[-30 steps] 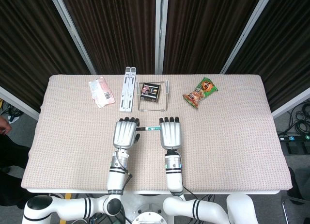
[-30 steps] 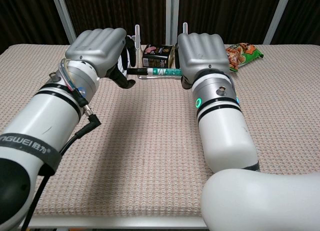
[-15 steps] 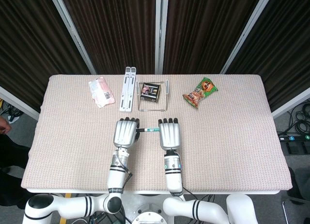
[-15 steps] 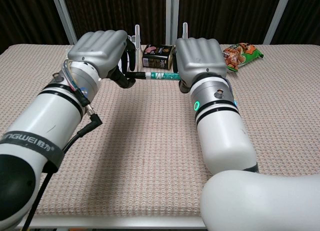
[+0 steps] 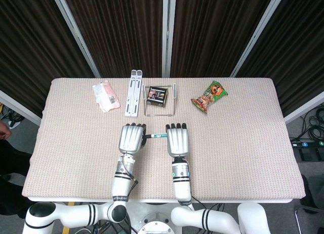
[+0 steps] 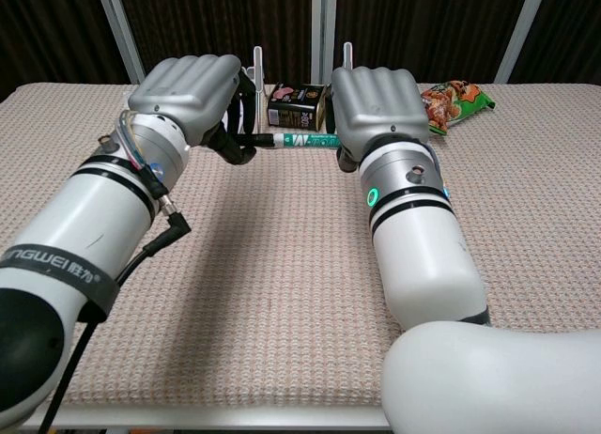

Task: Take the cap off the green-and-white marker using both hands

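My left hand (image 6: 188, 91) is curled tight around the dark cap end of the green-and-white marker (image 6: 299, 140). My right hand (image 6: 376, 100) is curled around the other end, the body. Both are holding on.

A moment ago my hands were a bit further apart. Now they have come a little closer, and the pen shows as a shorter strip between them. I think the cap is still on, because I see no gap and no bare tip. So the pull has not worked yet, or I am just getting a better hold.

The marker is up off the table (image 5: 243, 143), between my two hands. It lies flat, running from 9 o'clock to 3 o'clock. The cap (image 6: 264, 140) points to 9 o'clock.

Past it, at 12 o'clock, sits a small dark box (image 5: 157, 95) in a wire stand (image 5: 174, 94).
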Controlling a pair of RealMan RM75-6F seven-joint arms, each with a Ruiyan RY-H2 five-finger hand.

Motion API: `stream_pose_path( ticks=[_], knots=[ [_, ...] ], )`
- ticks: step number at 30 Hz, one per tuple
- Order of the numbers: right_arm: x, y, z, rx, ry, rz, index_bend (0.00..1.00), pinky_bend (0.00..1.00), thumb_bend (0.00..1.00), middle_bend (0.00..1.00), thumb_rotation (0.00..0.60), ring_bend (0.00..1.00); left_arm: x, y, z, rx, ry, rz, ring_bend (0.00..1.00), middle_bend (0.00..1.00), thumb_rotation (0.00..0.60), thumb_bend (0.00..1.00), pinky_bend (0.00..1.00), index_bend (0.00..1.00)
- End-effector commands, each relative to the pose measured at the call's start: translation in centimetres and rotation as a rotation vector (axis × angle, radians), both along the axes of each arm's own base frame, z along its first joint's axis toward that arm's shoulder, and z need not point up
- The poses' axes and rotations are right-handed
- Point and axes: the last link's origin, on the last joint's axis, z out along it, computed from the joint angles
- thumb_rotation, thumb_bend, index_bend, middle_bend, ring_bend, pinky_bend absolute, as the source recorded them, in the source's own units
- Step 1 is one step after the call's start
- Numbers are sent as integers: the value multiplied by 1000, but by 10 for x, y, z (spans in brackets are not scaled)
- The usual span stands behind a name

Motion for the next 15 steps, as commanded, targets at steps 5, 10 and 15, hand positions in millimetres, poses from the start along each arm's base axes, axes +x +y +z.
stream_pose_path(
  ticks=[5,10,15],
  knots=[
    [-5,0,4,-11,6,-5,691,356,325,614,600,415,-4,1,5,7,-12,-11,607,670,600,306,630,639],
    [-14,0,10,-25,10,-18,691,356,326,614,600,415,-15,1,12,8,-15,1,624,692,600,309,637,655],
    [-27,1,16,-36,16,-36,691,356,326,614,600,415,-28,-1,17,14,-28,16,627,697,600,310,640,658]
  ],
)
